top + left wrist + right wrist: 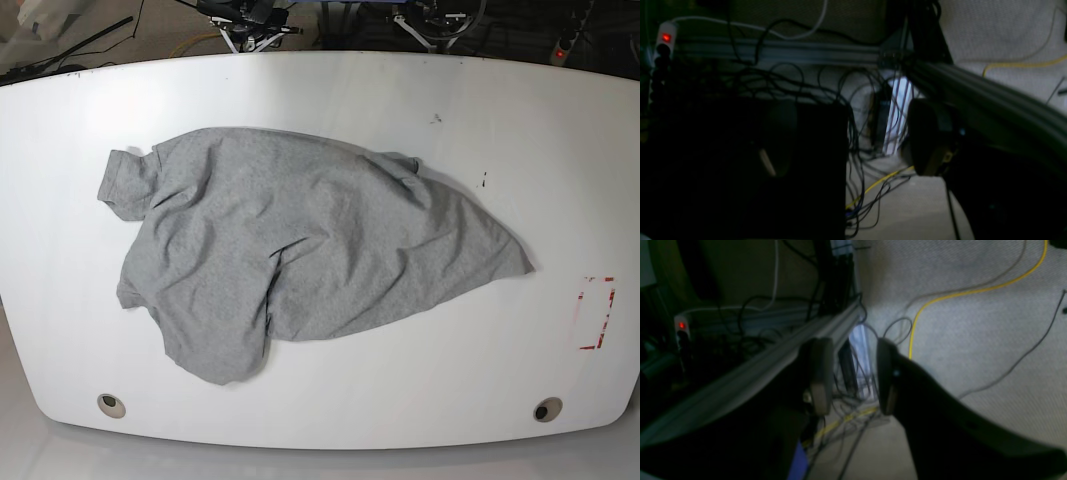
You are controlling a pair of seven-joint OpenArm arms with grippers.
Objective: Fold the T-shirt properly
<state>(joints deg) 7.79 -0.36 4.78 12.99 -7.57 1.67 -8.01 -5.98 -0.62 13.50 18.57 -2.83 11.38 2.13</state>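
The heather-grey T-shirt lies crumpled and wrinkled on the white table, one sleeve sticking out at the left. Neither arm reaches over the table in the base view. In the left wrist view my left gripper hangs with its fingers far apart and nothing between them, facing the floor and cables. In the right wrist view my right gripper stands open with a narrower gap, and its pads hold nothing. The T-shirt shows in neither wrist view.
Below the grippers are tangled black cables, a yellow cable, an aluminium rail and a power strip with a red light. A red marking sits at the table's right; two round holes lie near its front edge.
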